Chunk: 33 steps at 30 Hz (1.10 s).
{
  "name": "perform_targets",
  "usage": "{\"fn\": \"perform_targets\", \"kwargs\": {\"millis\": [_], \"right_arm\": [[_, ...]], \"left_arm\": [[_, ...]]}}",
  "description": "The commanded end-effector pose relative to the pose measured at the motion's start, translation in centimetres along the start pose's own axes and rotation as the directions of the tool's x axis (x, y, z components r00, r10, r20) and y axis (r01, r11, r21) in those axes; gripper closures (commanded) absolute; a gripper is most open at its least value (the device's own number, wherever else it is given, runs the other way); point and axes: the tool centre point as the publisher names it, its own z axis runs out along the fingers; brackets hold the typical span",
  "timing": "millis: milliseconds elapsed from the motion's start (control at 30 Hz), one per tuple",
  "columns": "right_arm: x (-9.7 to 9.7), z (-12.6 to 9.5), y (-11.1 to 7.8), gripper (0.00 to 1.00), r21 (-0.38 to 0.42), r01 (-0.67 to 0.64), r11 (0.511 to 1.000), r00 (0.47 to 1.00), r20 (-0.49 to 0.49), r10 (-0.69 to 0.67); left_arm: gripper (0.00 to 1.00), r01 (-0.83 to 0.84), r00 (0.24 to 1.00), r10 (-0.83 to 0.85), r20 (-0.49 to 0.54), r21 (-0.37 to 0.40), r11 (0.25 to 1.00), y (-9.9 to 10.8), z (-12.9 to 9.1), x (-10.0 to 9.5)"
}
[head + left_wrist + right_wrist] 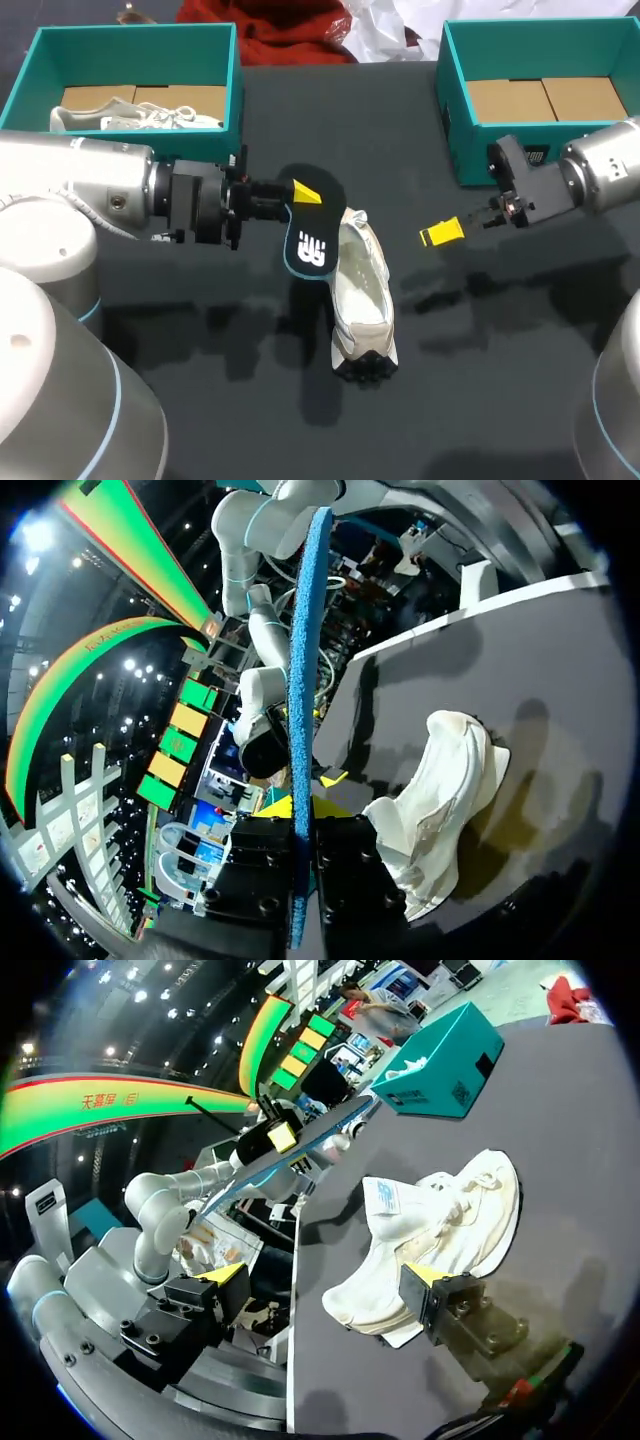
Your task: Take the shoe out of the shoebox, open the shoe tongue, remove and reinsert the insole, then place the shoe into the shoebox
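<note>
1. The left gripper (300,195) (303,860) reaches in from the left and is clamped on the insole (310,235) (305,680), one finger on each face.
2. The insole is dark with a white mark. It is held above the table (480,400), just left of the shoe's far end; I cannot tell whether the two touch.
3. The shoe (360,300) (440,800) (450,1220) is pale and lies on the table near the middle, out of both boxes, running from far to near.
4. The right gripper (440,233) (325,1275) hangs to the right of the shoe and apart from it. Its fingers are spread wide and hold nothing.
5. The left box (130,40) (445,1060) stands at the far left with a second shoe (140,118) inside.
6. The right box (540,35) stands at the far right, behind the right gripper, with brown card (560,98) lining its floor.
7. From the right wrist, the insole (300,1145) shows beyond the shoe, in the other arm's grip.
</note>
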Motion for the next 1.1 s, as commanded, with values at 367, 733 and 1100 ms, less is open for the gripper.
{"fn": "perform_targets", "kwargs": {"millis": [367, 733, 1100], "right_arm": [[1.7, -3.4, -2.2, 0.00, 0.092, 0.133, 0.987, 0.966, 0.209, -0.150], [0.2, -4.3, -6.2, 0.00, 0.163, 0.285, 0.945, 0.878, 0.350, -0.326], [-0.3, -4.4, -6.7, 0.00, 0.182, 0.239, 0.954, 0.878, 0.380, -0.293]], "left_arm": [[1.00, 0.069, 0.997, -0.069, -0.037, 0.017, 0.997, -2.2, -0.5, -0.4], [1.00, 0.320, 0.948, -0.316, -0.047, 0.127, 0.939, -6.0, 1.2, 2.1], [1.00, 0.280, 0.960, -0.278, -0.046, 0.043, 0.959, -6.6, 1.6, 2.5]]}}
